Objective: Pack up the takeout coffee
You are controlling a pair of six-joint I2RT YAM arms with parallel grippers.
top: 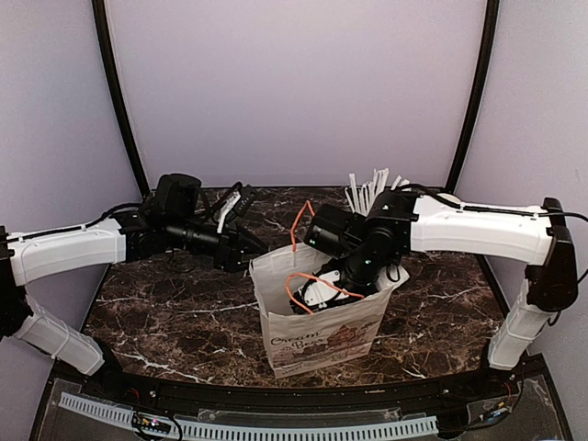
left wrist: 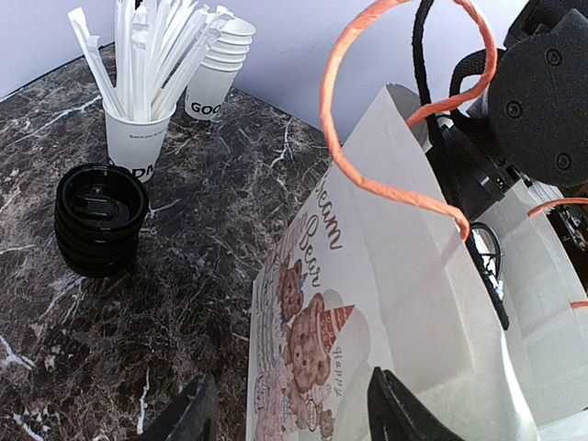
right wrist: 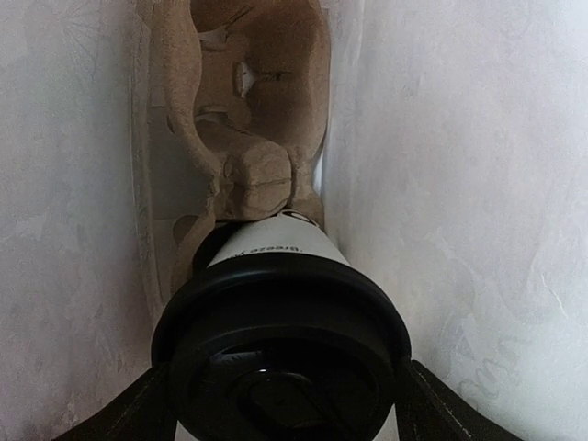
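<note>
Marble tabletop point(top: 184, 312), paper bag point(top: 322, 344). I see right gripper point(right wrist: 285, 404) flanking takeout coffee point(right wrist: 274, 262) inside; grip unclear. Cup likely light, crushable: I'd hold below lid point(right wrist: 280, 331). Left gripper point(left wrist: 294, 409) open.

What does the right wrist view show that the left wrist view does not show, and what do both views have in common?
Only the right wrist view: the takeout coffee, black lid up, between the right gripper fingers, and a brown cardboard cup carrier beyond it.
Only the left wrist view: the stack of black lids, the cup of white sticks, the stacked lidless cups, the marble table, the bear print and the orange handle.
Both: the white paper bag, seen from inside in the right wrist view and from outside in the left.
</note>
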